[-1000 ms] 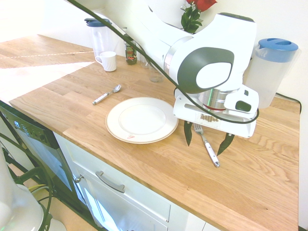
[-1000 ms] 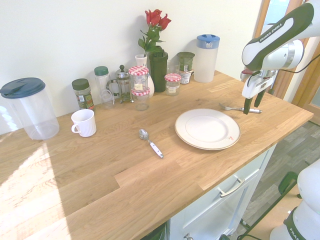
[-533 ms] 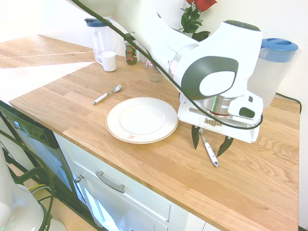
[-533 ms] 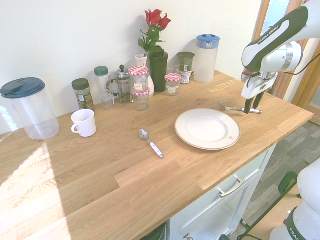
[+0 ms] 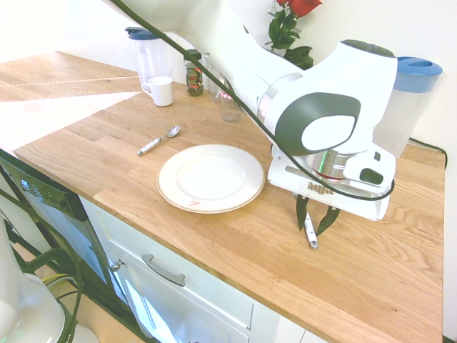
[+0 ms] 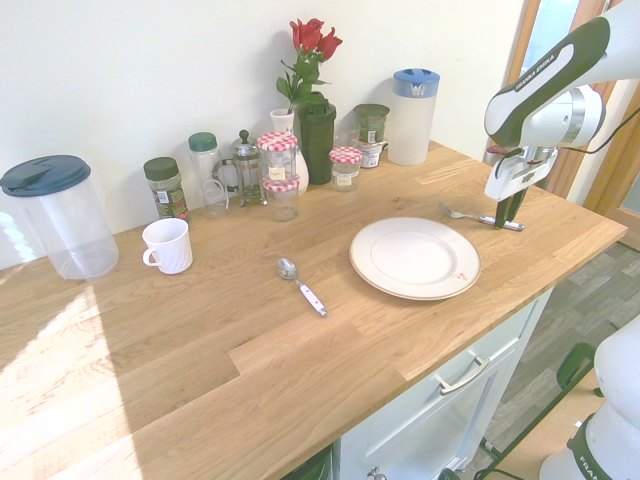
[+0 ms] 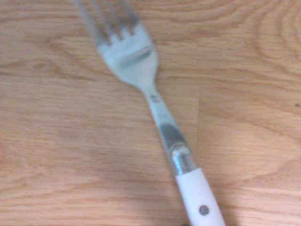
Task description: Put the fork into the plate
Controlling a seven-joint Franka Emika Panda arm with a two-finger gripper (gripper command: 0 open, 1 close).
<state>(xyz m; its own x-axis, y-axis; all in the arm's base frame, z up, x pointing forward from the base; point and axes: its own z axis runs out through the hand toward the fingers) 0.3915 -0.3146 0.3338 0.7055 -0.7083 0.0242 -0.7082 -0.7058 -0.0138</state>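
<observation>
The fork [image 5: 310,236] lies flat on the wooden counter to the right of the plate [image 5: 211,177], its pale handle pointing toward the counter's front edge. In the wrist view the fork [image 7: 155,99] fills the picture, silver tines away and white handle near. My gripper [image 5: 311,230] reaches straight down over the handle, open, with its fingers drawn in narrowly on either side and a small gap still showing. From the other side, the gripper [image 6: 510,222] stands at the handle end of the fork [image 6: 465,215], just behind and right of the plate [image 6: 415,257], which is bare.
A spoon [image 5: 158,141] lies left of the plate, a white mug [image 5: 160,91] further back. A blue-lidded pitcher [image 5: 403,100] stands close behind the arm. Jars, a French press and a rose vase [image 6: 310,120] line the wall. The counter's front edge runs near the fork.
The gripper has shifted a little along the fork toward the handle's end and come lower, and its wide-open fingers have closed in to a narrow gap around the handle. The fork lies as before.
</observation>
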